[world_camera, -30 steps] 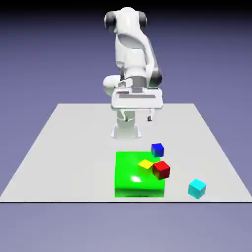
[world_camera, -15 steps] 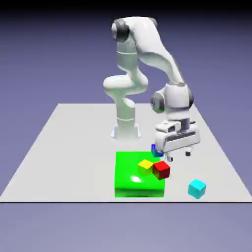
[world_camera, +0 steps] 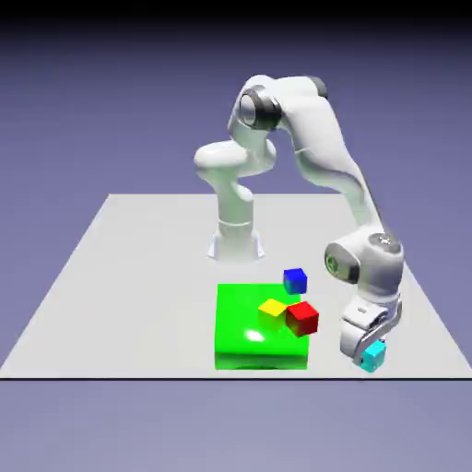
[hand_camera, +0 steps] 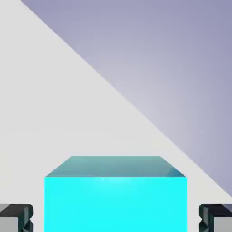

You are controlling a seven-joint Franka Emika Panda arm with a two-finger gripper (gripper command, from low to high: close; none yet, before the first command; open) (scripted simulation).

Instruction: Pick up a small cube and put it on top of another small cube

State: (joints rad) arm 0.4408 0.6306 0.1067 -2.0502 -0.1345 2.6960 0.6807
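The small cyan cube (world_camera: 374,357) rests on the table near the front edge, at the exterior view's right. My gripper (world_camera: 370,348) is lowered straight over it, one finger on each side. In the hand view the cube (hand_camera: 115,199) fills the bottom middle between my gripper's (hand_camera: 115,222) grey fingertips (hand_camera: 16,218). A thin strip of table shows between each tip and the cube's side, so the jaws stand wide open around it. Other small cubes are the red one (world_camera: 302,318), the yellow one (world_camera: 273,307) and the dark blue one (world_camera: 295,280).
The red and yellow cubes sit on a large green block (world_camera: 249,341) left of the cyan cube. The dark blue cube stands just behind that block. The grey table's (world_camera: 138,277) front edge runs close below the cyan cube.
The arm swung from above its base out to the exterior view's right and came down over the cyan cube. The jaws stayed wide open around the cube.
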